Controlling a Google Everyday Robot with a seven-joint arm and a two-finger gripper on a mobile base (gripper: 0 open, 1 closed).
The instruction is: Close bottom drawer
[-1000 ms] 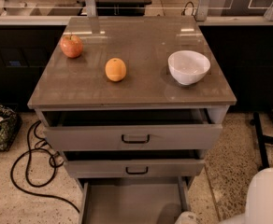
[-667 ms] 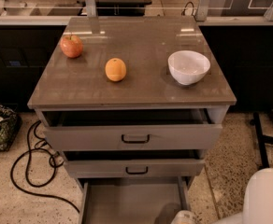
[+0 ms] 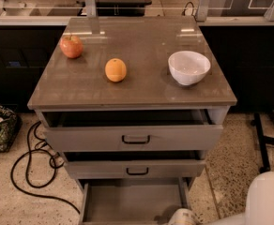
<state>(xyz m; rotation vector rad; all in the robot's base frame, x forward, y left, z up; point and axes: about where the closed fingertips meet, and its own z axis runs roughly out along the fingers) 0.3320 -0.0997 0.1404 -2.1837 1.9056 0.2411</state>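
Observation:
The bottom drawer [image 3: 132,200] is pulled far out of the grey cabinet. Its plain grey tray interior shows at the bottom edge of the camera view. Its front and handle are cut off below the frame. My gripper [image 3: 181,217] shows only as a whitish rounded part at the bottom edge, over the drawer's right front corner. My white arm [image 3: 268,200] fills the lower right corner.
The top drawer [image 3: 135,138] and middle drawer [image 3: 137,171] stand partly open above it. On the cabinet top [image 3: 141,86] lie an apple [image 3: 71,46], an orange [image 3: 115,70] and a white bowl [image 3: 189,67]. A black cable [image 3: 31,172] runs over the floor at left.
The white gripper part at the bottom edge has shifted slightly left. The bottom drawer has moved slightly in. The other drawers and the things on top have not moved.

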